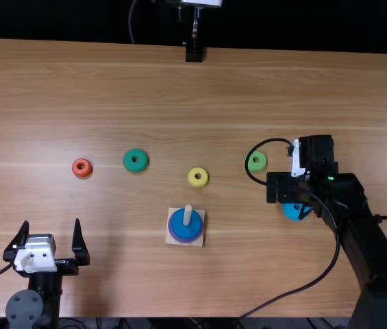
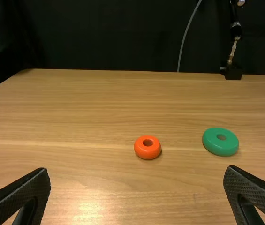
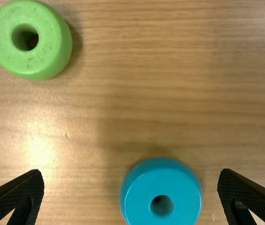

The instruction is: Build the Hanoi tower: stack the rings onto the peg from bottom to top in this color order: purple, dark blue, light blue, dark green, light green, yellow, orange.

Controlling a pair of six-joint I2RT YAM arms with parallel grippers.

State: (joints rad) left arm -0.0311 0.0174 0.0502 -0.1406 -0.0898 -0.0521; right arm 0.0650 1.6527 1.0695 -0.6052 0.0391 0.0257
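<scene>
Near the middle of the near edge of the tabletop (image 1: 125, 82), the peg (image 1: 188, 215) carries the purple ring (image 1: 172, 235) under the dark blue ring (image 1: 183, 229), so light blue should follow. Probably for this the right gripper (image 3: 131, 172) is released above the light blue ring (image 3: 161, 185), toward the right edge – while the left gripper (image 1: 51, 222), also spread and empty, is near the near left corner, likely because this ring is too far for it.

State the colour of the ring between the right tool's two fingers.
Light blue; the ring shows best in the right wrist view.
</scene>
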